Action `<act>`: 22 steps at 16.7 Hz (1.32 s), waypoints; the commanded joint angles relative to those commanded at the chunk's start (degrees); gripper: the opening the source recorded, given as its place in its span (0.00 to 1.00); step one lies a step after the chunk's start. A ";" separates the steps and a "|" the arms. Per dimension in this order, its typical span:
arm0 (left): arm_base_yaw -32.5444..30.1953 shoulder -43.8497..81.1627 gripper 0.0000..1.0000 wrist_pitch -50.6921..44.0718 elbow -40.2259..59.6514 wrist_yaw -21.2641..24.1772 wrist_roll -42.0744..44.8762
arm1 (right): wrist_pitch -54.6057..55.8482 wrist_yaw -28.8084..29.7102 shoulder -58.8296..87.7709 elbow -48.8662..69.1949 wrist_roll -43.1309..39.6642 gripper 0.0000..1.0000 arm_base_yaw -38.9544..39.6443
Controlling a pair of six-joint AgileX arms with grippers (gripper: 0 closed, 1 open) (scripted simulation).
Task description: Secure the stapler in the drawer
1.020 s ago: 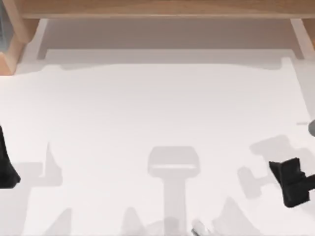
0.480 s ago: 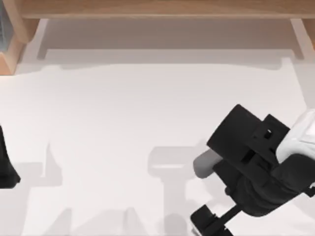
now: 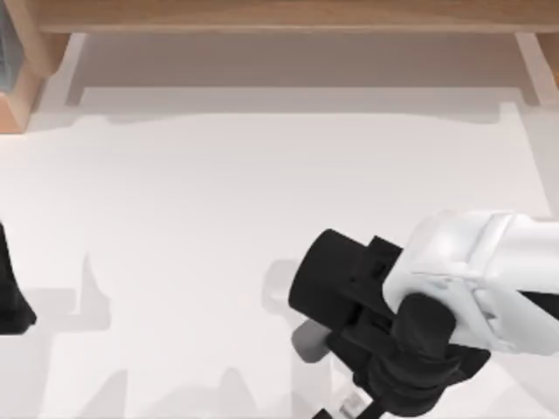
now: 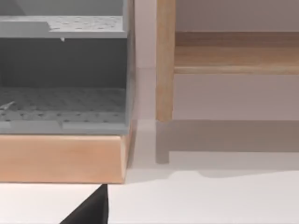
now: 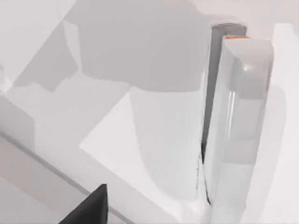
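Hanging over the stapler (image 5: 236, 116) at the table's (image 3: 218, 218) near edge, well apart from the drawer (image 3: 297, 61), the right gripper (image 3: 349, 406), its grip impossible to tell, risked a skewed grab nudging it off, while the left arm (image 3: 10, 292) sat parked far left.

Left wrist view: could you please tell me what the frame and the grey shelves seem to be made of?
The frame looks like light wood, matte, from its warm tan and faint grain. The grey shelves look like perforated metal or plastic, matte, given the regular dot pattern.

White drawer (image 3: 297, 175), light wood furniture (image 3: 288, 16), black-white right arm (image 3: 419, 305).
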 joint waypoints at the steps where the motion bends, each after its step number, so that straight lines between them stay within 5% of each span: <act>1: 0.00 0.00 1.00 0.00 0.00 0.00 0.00 | 0.00 0.00 0.00 0.00 0.00 1.00 0.00; 17: 0.00 0.00 1.00 0.00 0.00 0.00 0.00 | 11.89 0.01 5.43 -6.46 0.20 1.00 0.12; 22: 0.00 0.00 1.00 0.00 0.00 0.00 0.00 | 11.89 0.01 5.43 -6.46 0.20 0.62 0.12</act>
